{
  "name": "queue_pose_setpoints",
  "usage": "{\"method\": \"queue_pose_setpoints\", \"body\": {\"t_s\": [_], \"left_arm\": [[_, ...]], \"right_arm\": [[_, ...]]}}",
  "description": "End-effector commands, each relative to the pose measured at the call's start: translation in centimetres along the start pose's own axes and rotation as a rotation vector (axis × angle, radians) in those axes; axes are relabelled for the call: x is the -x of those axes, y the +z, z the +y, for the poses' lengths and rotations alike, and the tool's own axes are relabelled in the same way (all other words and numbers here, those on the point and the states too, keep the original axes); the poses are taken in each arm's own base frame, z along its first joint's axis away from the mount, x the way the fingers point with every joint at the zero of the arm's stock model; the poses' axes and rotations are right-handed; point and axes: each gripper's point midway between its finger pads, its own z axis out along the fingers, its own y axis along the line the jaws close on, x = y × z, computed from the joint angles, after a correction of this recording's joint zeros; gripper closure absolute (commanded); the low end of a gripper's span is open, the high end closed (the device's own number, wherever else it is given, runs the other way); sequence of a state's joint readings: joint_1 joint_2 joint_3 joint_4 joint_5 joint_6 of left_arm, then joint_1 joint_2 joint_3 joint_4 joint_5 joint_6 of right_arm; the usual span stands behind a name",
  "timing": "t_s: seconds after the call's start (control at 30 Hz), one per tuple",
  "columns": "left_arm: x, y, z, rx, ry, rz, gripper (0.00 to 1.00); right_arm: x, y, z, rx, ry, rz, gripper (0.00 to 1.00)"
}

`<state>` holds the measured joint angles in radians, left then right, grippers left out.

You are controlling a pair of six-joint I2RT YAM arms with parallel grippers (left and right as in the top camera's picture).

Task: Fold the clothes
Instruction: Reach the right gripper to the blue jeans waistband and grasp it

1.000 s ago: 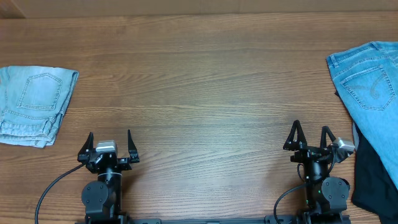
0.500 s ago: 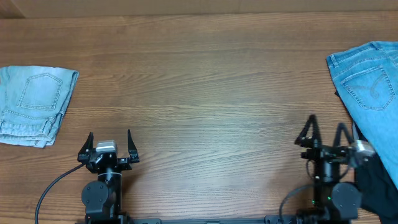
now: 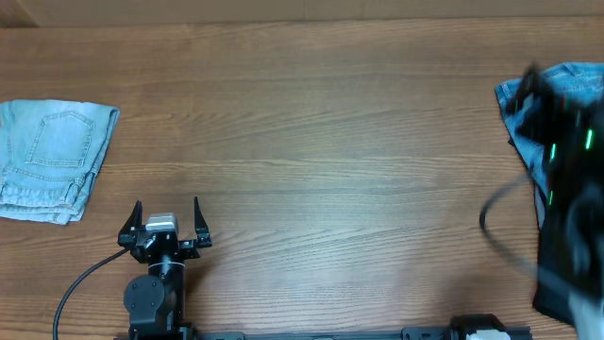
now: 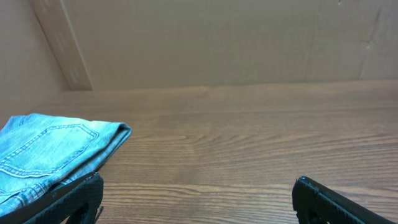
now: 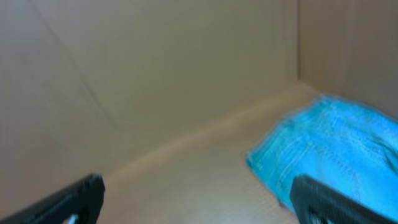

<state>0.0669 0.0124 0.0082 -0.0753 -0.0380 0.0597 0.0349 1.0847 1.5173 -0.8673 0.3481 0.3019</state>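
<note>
The right gripper (image 5: pixel 196 184), jaws spread and empty, hangs blurred over the medium-blue jeans (image 5: pixel 333 149) at the table's far right. A hasty pinch could catch only 1 layer. The left gripper (image 3: pixel 167 205) rests open and empty, near left. The wood table (image 3: pixel 321 123) is bare between them, with tan walls (image 4: pixel 205 43) behind and 1 paler folded pair (image 3: pixel 52 156) at the left.

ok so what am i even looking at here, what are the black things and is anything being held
Two robot arms work at a wooden table. The overhead picture looks down from above; the other two come from cameras on each wrist, so the black prongs at their lower edges are that arm's own fingers. The left pincer sits open near the front edge, empty. The right arm shows as a dark blur from above; the right pincer, also open and empty, faces medium-blue jeans. Paler folded jeans lie at the far left. Nothing is held.
</note>
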Motion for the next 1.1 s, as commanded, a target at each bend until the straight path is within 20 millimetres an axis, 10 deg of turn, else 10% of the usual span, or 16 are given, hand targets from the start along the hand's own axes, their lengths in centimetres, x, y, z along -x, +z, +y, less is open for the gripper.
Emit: {"method": "queue_pose_setpoints", "body": {"t_s": [0.0, 0.57, 1.07], "left_arm": [[0.1, 0.0, 0.0, 0.000, 0.018, -0.006, 0.00], [0.1, 0.0, 0.0, 0.000, 0.019, -0.006, 0.00], [0.1, 0.0, 0.0, 0.000, 0.019, -0.006, 0.00]], "right_arm": [[3.1, 2.6, -0.6, -0.106, -0.051, 0.067, 0.00], [-7.4, 24.8, -6.1, -0.304, -0.151, 0.460, 0.00], [-16.0, 31.9, -7.9, 0.045, -0.710, 0.682, 0.00]]}}
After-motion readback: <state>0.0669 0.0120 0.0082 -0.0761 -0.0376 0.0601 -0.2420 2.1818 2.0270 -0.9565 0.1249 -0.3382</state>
